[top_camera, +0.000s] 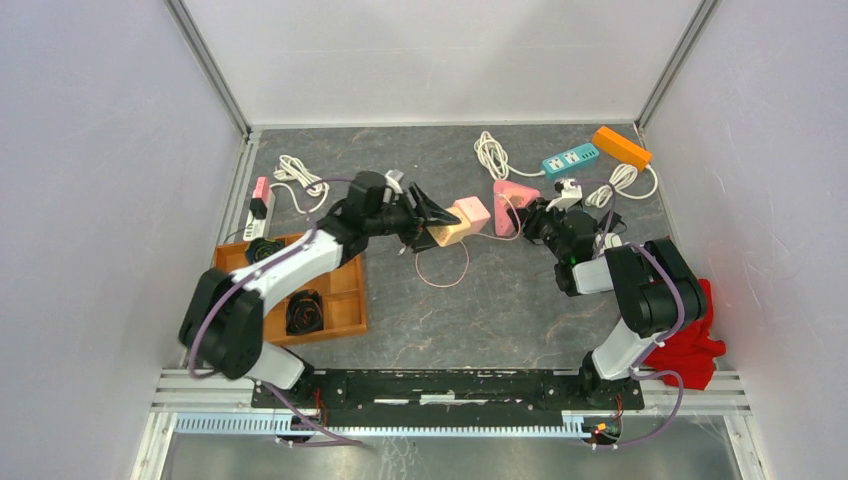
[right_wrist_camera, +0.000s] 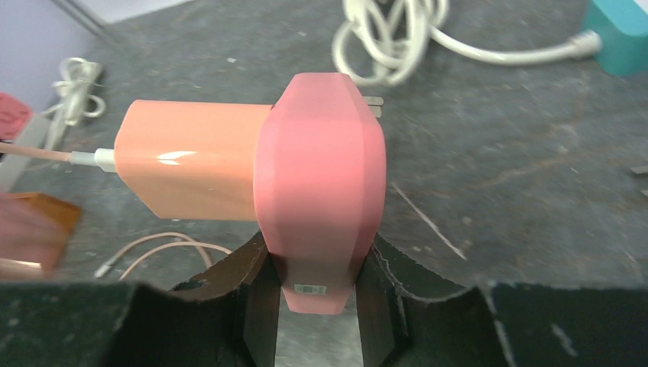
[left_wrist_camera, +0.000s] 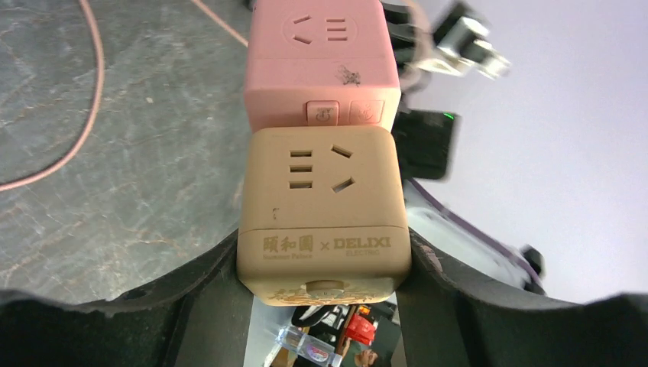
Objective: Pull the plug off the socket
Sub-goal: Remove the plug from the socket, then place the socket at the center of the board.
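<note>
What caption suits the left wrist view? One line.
Left gripper clamps a tan socket cube butted against a pink cube.

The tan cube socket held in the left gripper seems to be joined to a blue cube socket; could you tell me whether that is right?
Not quite. The cube joined to the tan cube socket is pink, not blue: the pink cube socket sits flush against its far face. The left wrist view shows this, and the left gripper is shut on the tan one.
</note>
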`<action>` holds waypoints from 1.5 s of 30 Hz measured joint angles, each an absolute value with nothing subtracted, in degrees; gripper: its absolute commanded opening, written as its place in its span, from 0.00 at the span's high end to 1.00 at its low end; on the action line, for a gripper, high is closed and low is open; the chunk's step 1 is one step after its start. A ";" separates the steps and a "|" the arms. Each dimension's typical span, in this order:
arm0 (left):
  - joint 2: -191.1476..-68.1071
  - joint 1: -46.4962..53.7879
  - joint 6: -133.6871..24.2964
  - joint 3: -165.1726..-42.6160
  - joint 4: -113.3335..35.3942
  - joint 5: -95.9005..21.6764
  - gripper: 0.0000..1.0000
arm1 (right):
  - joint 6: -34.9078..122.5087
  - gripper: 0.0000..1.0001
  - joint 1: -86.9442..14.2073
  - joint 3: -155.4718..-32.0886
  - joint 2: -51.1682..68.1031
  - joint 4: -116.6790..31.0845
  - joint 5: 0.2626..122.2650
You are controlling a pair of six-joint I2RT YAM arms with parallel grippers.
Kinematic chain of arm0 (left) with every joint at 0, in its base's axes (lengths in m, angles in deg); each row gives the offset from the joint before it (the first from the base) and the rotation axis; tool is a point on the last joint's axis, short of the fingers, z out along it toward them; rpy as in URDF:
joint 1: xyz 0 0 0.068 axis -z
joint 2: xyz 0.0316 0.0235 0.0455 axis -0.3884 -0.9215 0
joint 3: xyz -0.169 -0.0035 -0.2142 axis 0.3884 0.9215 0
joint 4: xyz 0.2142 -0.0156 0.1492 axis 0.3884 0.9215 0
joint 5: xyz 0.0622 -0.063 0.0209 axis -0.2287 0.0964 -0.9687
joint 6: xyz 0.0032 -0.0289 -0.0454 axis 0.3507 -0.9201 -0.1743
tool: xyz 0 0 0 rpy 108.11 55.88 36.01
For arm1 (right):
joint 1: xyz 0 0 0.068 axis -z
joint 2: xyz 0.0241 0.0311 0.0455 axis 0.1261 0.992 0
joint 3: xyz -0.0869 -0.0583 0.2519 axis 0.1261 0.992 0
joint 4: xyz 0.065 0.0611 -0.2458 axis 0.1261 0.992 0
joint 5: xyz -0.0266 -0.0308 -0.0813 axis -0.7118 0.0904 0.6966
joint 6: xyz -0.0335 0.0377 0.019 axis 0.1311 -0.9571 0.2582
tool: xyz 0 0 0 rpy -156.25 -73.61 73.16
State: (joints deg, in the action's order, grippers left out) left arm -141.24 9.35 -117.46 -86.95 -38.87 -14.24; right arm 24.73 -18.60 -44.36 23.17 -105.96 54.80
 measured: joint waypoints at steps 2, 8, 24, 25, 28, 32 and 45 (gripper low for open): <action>-136.68 7.76 -117.46 -85.70 -38.73 -13.06 0.98 | 25.51 1.00 -17.79 -44.36 24.05 -104.36 55.93; -130.21 2.88 -117.24 -83.27 -40.88 -10.83 0.98 | 24.62 0.99 -17.57 -45.81 26.91 -105.56 52.28; -125.40 -1.10 -103.01 -76.46 -44.07 -4.71 0.98 | 20.73 0.13 -18.01 -60.82 38.74 -95.60 36.98; -124.85 -1.25 -102.14 -76.46 -43.74 -4.69 0.98 | 21.40 0.12 -17.90 -61.39 38.74 -94.35 36.83; -123.54 -1.53 -98.77 -76.48 -42.17 -4.64 0.98 | 24.57 0.06 -16.87 -62.70 38.41 -89.76 36.79; -123.47 -1.62 -94.82 -77.00 -38.98 -4.53 0.98 | 30.74 0.02 -14.22 -63.62 37.27 -83.01 37.51; -128.83 -1.62 -87.02 -84.48 -35.33 -0.66 0.98 | 55.76 0.02 -10.40 -67.75 30.26 -56.12 42.10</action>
